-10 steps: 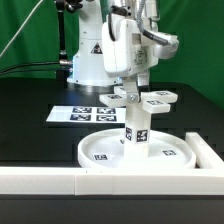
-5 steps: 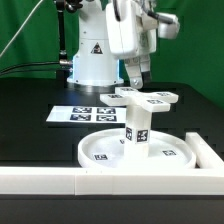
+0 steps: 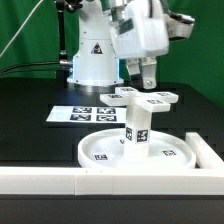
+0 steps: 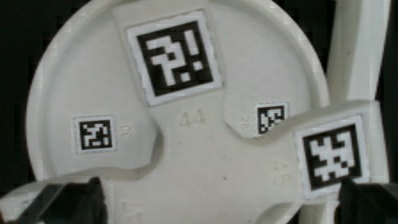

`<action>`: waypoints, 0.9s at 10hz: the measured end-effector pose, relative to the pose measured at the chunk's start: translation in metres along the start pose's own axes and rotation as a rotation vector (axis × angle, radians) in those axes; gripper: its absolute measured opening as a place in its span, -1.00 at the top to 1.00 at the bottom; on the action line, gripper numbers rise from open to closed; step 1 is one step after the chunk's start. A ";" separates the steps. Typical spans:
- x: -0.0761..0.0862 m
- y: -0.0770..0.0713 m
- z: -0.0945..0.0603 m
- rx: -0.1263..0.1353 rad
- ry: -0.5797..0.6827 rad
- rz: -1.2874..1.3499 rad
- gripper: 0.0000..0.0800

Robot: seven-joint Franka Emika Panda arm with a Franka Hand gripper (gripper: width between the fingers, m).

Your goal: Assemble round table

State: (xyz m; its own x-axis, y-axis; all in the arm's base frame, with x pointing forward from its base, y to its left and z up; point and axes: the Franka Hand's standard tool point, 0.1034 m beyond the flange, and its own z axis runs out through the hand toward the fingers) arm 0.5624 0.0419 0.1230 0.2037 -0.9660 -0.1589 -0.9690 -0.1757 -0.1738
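Note:
The large rimmed round disc (image 3: 100, 152) lies flat near the table's front. The short square-sided post (image 3: 136, 128) stands upright on it. The cross-shaped piece (image 3: 141, 97) sits on top of the post. My gripper (image 3: 146, 74) hangs above the cross-shaped piece, apart from it, open and empty. In the wrist view the disc (image 4: 107, 80) fills the frame with its square tags. A tagged arm of the cross-shaped piece (image 4: 331, 152) shows at one side. My gripper (image 4: 199, 205) has its two fingertips (image 4: 36, 205) wide apart with nothing between them.
The marker board (image 3: 82, 113) lies flat behind the disc, at the exterior view's left. The long white border wall (image 3: 90, 181) runs along the front edge and up the right side. The arm's white base (image 3: 92, 55) stands at the back.
My gripper has risen off the cross-shaped piece. The disc, post and cross-shaped piece have stayed in place.

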 end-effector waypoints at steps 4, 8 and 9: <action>-0.010 -0.014 -0.001 -0.039 0.003 -0.431 -0.62; -0.007 -0.013 0.000 -0.040 0.005 -0.692 -0.62; -0.007 -0.013 0.000 -0.042 0.004 -0.764 -0.62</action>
State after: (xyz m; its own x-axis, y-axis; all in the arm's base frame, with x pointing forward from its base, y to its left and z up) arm 0.5739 0.0507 0.1264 0.8188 -0.5740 -0.0056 -0.5637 -0.8022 -0.1967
